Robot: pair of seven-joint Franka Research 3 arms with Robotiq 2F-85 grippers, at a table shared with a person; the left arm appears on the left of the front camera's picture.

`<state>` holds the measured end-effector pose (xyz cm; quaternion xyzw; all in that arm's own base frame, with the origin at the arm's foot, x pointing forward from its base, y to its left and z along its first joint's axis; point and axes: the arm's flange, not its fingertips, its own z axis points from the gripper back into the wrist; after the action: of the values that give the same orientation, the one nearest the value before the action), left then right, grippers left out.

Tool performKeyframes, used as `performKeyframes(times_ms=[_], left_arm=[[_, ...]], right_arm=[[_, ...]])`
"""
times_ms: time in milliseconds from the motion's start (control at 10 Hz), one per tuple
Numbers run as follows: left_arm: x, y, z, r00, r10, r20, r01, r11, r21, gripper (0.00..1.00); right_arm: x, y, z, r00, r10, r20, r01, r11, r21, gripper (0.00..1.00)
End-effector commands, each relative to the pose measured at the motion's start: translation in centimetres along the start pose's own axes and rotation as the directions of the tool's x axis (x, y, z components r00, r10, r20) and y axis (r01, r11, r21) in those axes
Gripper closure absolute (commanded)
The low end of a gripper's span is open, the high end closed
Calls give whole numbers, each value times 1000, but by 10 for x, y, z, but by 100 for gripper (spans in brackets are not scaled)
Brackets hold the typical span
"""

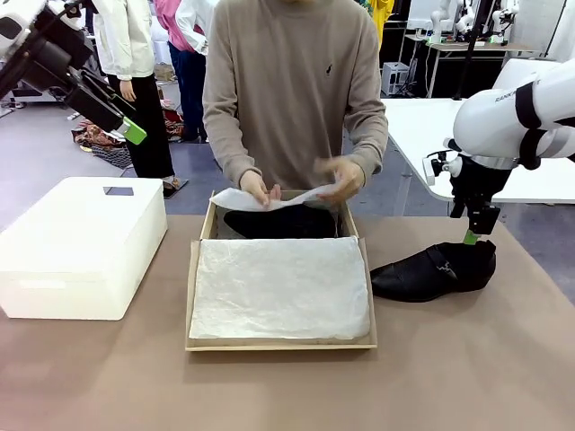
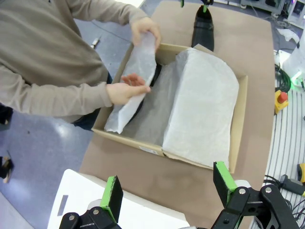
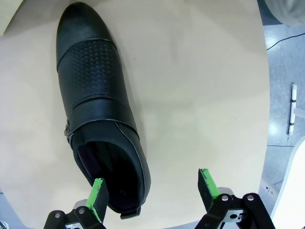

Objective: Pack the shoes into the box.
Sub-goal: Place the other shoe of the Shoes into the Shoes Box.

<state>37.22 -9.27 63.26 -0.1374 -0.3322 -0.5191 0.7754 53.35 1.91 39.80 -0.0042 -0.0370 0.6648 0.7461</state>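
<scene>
One shoe [image 1: 278, 222] lies in the box [image 1: 280, 344], well left of the open right jaws. The second shoe [image 3: 95, 109] sits on the table [image 3: 200, 95] with its heel under them. Next they should close on that heel and lift. Left jaws hang open, raised far from the box.

One glossy black leather dress shoe [image 1: 278, 223], lying in the far half of the tan cardboard shoebox [image 1: 280, 345], is partly covered by a sheet of white tissue paper [image 1: 269, 199]. The person's hand [image 1: 340, 175] on the right is blurred. The white left arm [image 1: 36, 49] is cut off by the top-left edge.
</scene>
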Motion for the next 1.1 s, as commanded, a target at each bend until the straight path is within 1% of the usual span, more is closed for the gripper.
performKeyframes(times_ms=[0,500,1000], left_arm=[[0,0,1,1000,5,13,-4,1000,-9,0],[0,0,1,1000,5,13,-4,1000,-9,0],[0,0,1,1000,5,13,-4,1000,-9,0]], right_arm=[[0,0,0,1000,0,0,0,1000,0,0],[-14,-1,-24,999,38,10,-38,999,-27,0],[-19,-12,-48,998,60,25,-58,997,-48,0]])
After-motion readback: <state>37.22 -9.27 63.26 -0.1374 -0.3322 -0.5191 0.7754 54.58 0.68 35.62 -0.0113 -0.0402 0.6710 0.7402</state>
